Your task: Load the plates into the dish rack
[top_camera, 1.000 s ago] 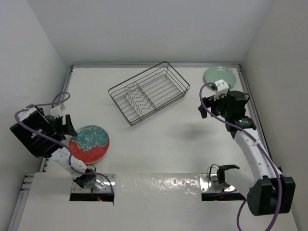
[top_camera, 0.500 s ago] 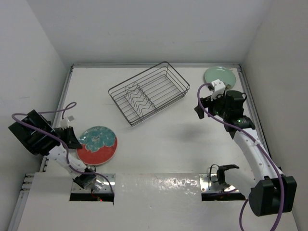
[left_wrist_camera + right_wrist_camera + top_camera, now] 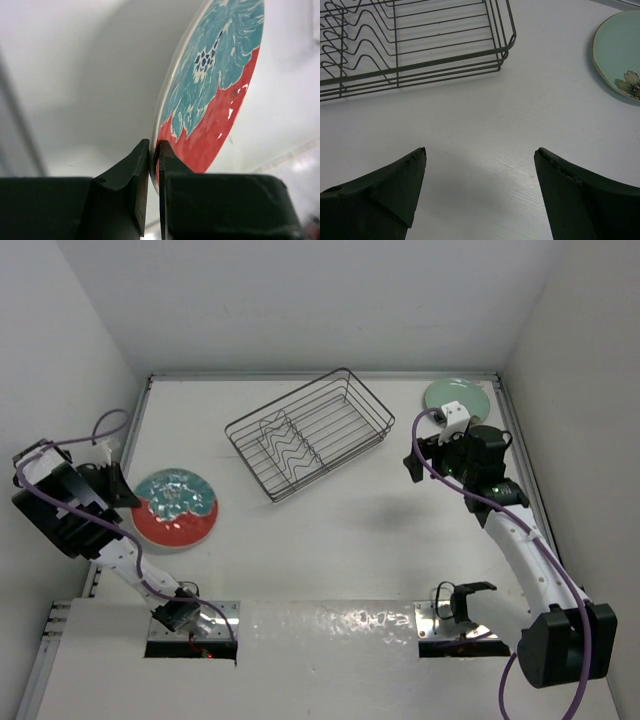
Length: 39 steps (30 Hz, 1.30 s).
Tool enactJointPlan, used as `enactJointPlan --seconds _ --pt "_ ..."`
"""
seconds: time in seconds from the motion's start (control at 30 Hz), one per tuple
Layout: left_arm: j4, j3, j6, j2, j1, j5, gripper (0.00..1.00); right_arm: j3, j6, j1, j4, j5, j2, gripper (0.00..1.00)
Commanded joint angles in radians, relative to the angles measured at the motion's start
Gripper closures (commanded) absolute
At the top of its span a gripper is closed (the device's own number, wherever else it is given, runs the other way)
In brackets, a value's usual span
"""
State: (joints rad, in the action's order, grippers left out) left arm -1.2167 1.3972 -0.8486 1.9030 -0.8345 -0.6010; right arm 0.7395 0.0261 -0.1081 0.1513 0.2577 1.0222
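The red plate (image 3: 215, 95) has a wide teal flower pattern over its middle, a small patch of dark blue dots at the flower's heart, and a pale rim. It sits near the left edge of the table (image 3: 330, 540), on the near side of the dish rack. The left claw (image 3: 154, 150) is pressed together on the plate's rim, one finger on each face. The wrist view shows the plate at a slant. Whether its far side rests on the table cannot be told.

The green plate (image 3: 457, 398) lies flat in the far right corner. It is pale mint with a small brownish flower near one edge. From above the right arm covers its near rim, and the right wrist view cuts it off at the frame's side.

The dish rack (image 3: 310, 432) is a dark wire basket set at an angle toward the far edge, mid-table, with a zigzag holder in its left part. The right claw (image 3: 480, 155) is spread wide and holds nothing, over bare table between rack and green plate.
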Motion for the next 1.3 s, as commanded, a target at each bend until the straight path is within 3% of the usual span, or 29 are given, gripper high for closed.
enactJointPlan --seconds 0.0,0.23,0.37,0.67,0.87,0.97,1.1,1.27 --pt "0.103 0.101 0.092 -0.080 0.037 -0.048 1.00 0.041 0.031 -0.007 -0.067 -0.014 0.018 0.13" --pt "0.420 0.120 0.285 -0.294 0.228 0.138 1.00 0.063 0.051 -0.007 -0.067 -0.026 0.045 0.13" --pt "0.482 0.245 0.350 -0.288 0.276 0.210 1.00 0.064 0.048 -0.007 -0.070 -0.031 0.042 0.13" --pt "0.569 0.381 0.310 -0.237 0.414 0.220 1.00 0.044 0.054 -0.007 -0.079 -0.041 0.035 0.13" --pt "0.759 0.509 0.335 -0.187 0.558 0.436 1.00 0.028 0.060 -0.007 -0.093 -0.041 0.029 0.13" --pt "0.854 0.530 0.312 -0.182 0.723 0.555 1.00 0.023 0.067 -0.007 -0.079 -0.043 0.019 0.13" --pt "0.967 0.618 0.313 -0.145 0.822 0.687 1.00 -0.009 0.067 -0.007 -0.082 -0.052 -0.020 0.13" --pt "0.936 0.703 0.283 -0.124 0.939 0.624 1.00 -0.054 0.064 -0.007 -0.070 -0.080 -0.074 0.13"
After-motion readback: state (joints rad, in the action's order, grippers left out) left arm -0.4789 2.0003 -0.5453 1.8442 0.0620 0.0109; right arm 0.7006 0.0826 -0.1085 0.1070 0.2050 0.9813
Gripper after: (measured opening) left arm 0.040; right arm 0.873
